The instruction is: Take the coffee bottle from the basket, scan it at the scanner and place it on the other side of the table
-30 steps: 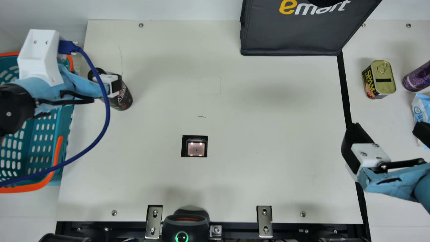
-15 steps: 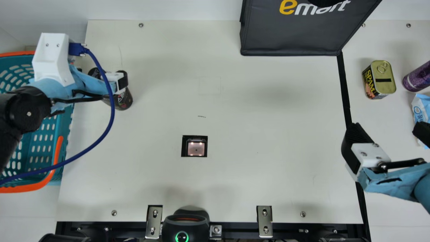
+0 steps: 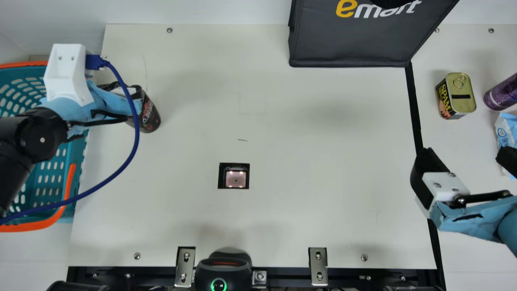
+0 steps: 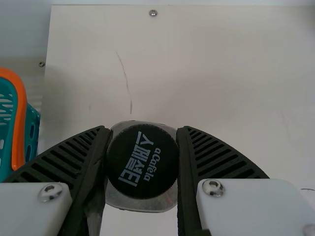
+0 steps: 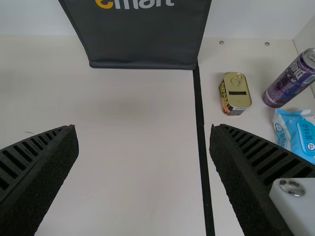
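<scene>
At the table's left, beside the basket, my left gripper (image 3: 128,91) is closed around the upper part of the dark coffee bottle (image 3: 150,116); the arm hides part of the bottle. From above, in the left wrist view, the bottle's black cap (image 4: 142,161) lies between the pads of my left gripper (image 4: 142,132), touched on both sides. The scanner (image 3: 235,179) is a small lit window in the table, left of centre. Over the right part, my right gripper (image 3: 464,155) hangs with its fingers wide apart; in its wrist view, nothing is between the fingers of my right gripper (image 5: 143,132).
A teal basket (image 3: 76,149) with orange handles borders the table's left edge. A black bag (image 3: 347,44) stands at the back. Beyond the black line at right are a meat can (image 3: 462,99), a purple can (image 3: 503,93) and a blue-white packet (image 3: 505,131). A black device (image 3: 223,270) sits at the front edge.
My left arm has moved right, and the left gripper's fingers have closed onto the bottle, which has shifted very slightly. The right arm has stayed still.
</scene>
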`<act>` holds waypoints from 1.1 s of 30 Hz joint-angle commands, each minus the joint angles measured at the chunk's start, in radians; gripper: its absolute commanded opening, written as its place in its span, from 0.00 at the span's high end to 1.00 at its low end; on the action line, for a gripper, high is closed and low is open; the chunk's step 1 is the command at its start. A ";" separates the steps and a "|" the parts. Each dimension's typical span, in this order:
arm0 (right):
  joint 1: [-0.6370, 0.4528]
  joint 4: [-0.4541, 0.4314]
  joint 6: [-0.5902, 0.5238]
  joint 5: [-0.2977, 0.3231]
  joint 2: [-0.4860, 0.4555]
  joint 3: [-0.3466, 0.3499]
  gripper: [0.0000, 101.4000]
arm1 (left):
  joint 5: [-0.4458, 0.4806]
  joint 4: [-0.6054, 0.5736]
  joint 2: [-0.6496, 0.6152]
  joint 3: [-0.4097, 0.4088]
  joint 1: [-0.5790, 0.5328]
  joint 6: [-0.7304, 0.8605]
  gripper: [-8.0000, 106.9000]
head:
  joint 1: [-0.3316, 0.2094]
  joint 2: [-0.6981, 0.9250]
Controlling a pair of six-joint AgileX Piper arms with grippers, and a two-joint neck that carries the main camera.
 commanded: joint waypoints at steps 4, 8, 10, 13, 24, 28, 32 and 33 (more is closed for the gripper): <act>0.000 0.000 0.000 0.000 0.000 0.000 0.06 | 0.029 -0.004 -0.020 -0.013 -0.014 -0.029 1.00 | -0.029 0.002; 0.000 0.000 0.000 0.000 0.000 0.000 0.06 | 0.077 0.013 -0.049 -0.037 -0.040 -0.074 1.00 | -0.029 0.002; 0.000 0.000 0.000 0.000 0.000 0.000 0.06 | 0.108 0.029 -0.065 -0.051 -0.059 -0.104 1.00 | -0.029 0.002; 0.000 0.000 0.000 0.000 0.000 0.000 0.06 | 0.161 0.058 -0.090 -0.074 -0.095 -0.156 1.00 | -0.029 0.002; 0.000 0.000 0.000 0.000 0.000 0.000 0.06 | 0.319 0.175 -0.165 -0.120 -0.270 -0.357 1.00 | -0.029 0.002; 0.000 0.000 0.000 0.000 0.000 0.000 0.06 | 0.355 0.216 -0.185 -0.120 -0.341 -0.429 1.00 | -0.029 0.002; 0.000 0.000 0.000 0.000 0.000 0.000 0.06 | 0.383 0.254 -0.204 -0.116 -0.415 -0.503 1.00 | -0.029 0.002; 0.000 0.000 0.000 0.001 0.000 0.000 0.06 | 0.388 0.263 -0.207 -0.114 -0.432 -0.520 1.00 | -0.029 0.002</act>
